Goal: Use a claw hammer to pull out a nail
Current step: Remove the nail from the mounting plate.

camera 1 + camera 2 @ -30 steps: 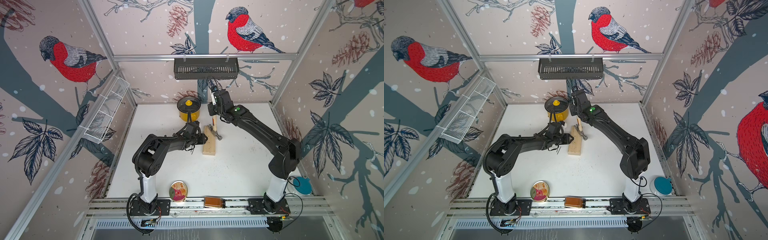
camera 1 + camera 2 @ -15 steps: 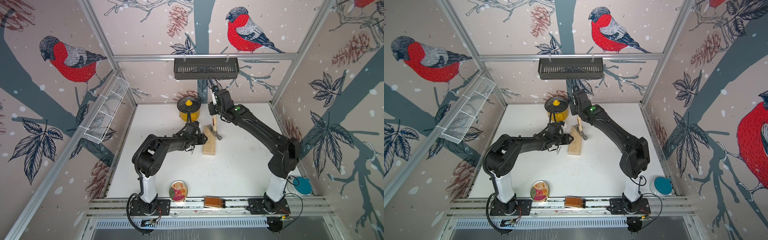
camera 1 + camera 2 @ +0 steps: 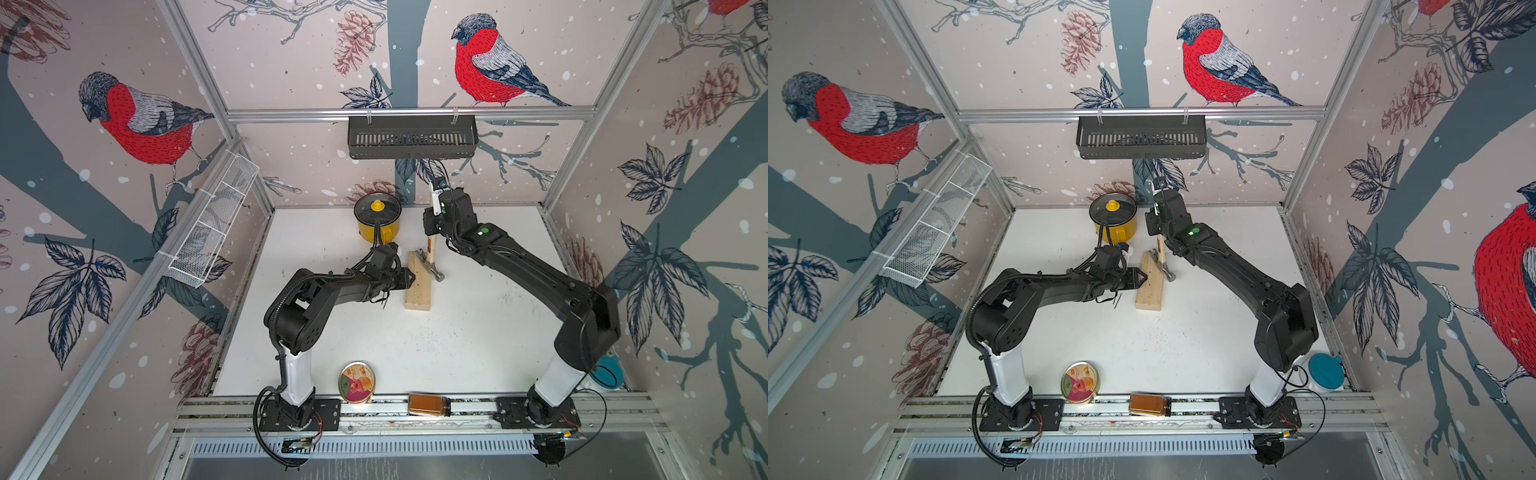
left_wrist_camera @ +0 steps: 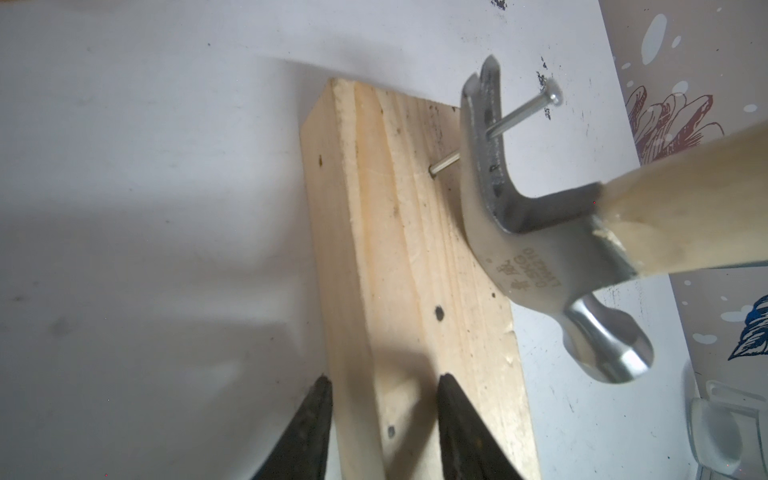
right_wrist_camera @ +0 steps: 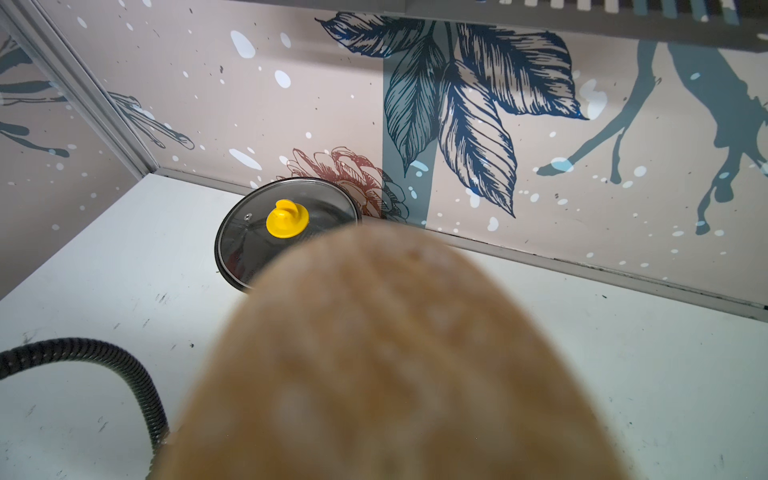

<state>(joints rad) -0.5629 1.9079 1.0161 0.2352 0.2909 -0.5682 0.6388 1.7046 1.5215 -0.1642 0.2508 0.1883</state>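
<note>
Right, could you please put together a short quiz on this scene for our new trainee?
1. True or false: the nail passes through the forked claw of the hammer.
2. Which thing does the left tool hold? A the pot; B the wooden block; C the hammer.
3. Fill in: the right tool grips the hammer by its wooden ____.
Key: 1 true; 2 B; 3 handle.
</note>
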